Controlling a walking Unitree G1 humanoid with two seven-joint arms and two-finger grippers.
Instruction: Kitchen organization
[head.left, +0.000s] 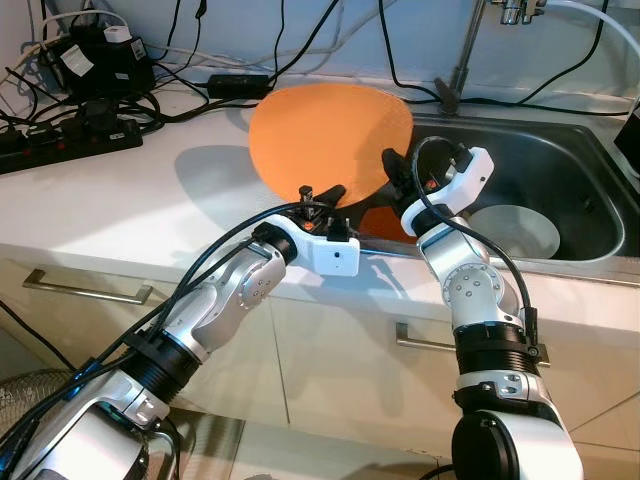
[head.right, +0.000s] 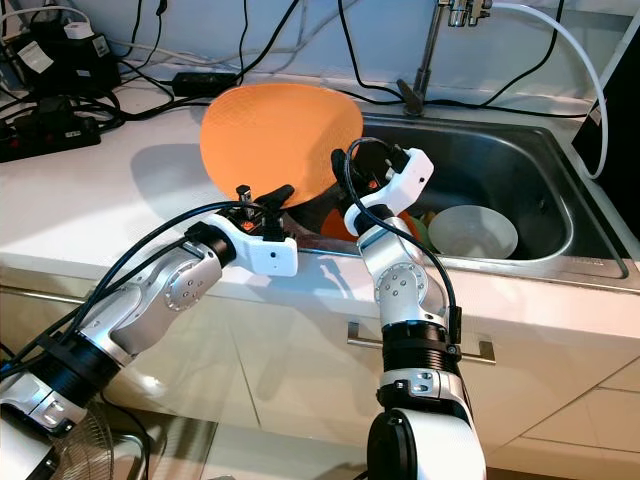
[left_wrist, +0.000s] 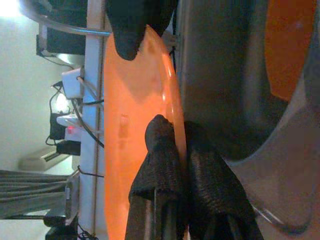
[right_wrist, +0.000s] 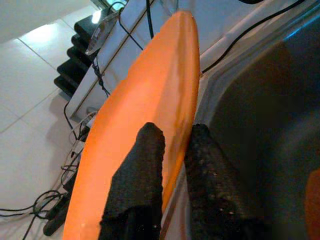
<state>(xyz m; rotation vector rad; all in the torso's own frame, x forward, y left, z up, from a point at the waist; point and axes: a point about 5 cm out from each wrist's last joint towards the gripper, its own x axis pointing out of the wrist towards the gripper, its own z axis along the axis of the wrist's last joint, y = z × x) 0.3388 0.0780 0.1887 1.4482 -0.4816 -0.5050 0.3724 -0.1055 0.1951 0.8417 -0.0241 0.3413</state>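
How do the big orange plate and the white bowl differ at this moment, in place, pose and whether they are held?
The orange plate is tilted up over the counter edge beside the sink; the white bowl sits upright inside the sink. The orange plate is gripped at its rim by both the left gripper and the right gripper; the white bowl is untouched. The orange plate looks wide and flat, the white bowl smaller and deeper. Both are round.

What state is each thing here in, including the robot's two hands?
Orange plate: lifted and tilted, held over the counter edge by the sink.
Left hand: shut on the plate's rim.
Right hand: shut on the plate's rim.
White bowl: lying in the sink, upright.
Sink: no water running that I can see.
Tap: not running.
Drawer: closed.
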